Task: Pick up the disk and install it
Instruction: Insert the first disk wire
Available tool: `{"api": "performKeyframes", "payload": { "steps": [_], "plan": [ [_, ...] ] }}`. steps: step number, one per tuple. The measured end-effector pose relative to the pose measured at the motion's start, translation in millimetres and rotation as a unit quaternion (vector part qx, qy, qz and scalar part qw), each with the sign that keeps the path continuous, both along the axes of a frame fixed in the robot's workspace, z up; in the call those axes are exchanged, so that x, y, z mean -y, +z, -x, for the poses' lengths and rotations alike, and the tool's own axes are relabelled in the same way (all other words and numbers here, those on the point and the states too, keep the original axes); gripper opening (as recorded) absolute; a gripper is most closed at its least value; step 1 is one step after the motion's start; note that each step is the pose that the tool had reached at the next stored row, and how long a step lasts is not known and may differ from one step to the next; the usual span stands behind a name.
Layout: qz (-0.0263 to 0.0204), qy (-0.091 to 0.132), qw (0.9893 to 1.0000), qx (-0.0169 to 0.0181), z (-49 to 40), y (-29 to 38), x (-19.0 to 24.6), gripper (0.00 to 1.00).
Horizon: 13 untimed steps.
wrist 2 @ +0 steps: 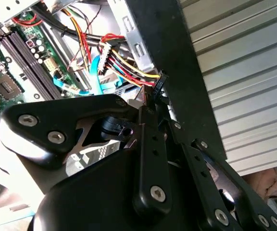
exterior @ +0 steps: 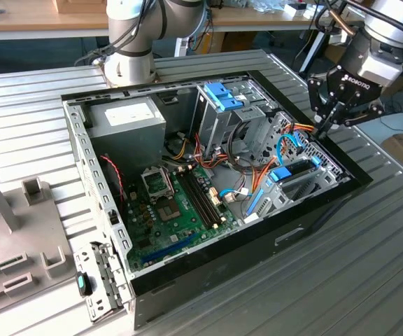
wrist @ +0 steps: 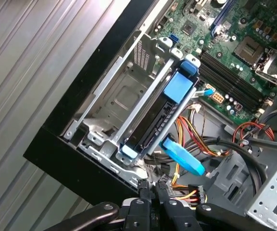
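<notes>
Gripper (exterior: 324, 127) hovers closed on a cable connector at the case (exterior: 208, 260) rim. The disk (exterior: 292, 170) sits in its bay at the gripper's 7 o'clock, exterior view. Advisable: avoid other cables (exterior: 301, 128).

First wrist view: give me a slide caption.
Blue-railed disk sits in the drive bay; pincer hangs beside coloured wires at the case edge.

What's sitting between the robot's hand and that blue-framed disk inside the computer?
In the first wrist view, a bundle of red, orange and yellow wires and a flat blue cable lie between the hand and the disk.
</notes>
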<state>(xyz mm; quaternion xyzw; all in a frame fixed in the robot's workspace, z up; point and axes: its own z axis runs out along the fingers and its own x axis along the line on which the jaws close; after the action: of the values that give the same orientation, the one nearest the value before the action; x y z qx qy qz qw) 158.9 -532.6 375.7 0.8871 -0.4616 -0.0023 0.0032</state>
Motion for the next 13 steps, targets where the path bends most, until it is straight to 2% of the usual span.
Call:
{"api": "performKeyframes", "payload": {
  "steps": [8,11,13],
  "plan": [
    [0.0001,0.000,1.0000,0.0025,26.1,0.1,4.3,0.17],
    [0.0006,-0.004,1.0000,0.0028,27.6,-0.4,5.2,0.17],
    [0.0013,-0.016,0.9999,0.0028,27.7,-0.7,5.4,0.17]
  ]
}}
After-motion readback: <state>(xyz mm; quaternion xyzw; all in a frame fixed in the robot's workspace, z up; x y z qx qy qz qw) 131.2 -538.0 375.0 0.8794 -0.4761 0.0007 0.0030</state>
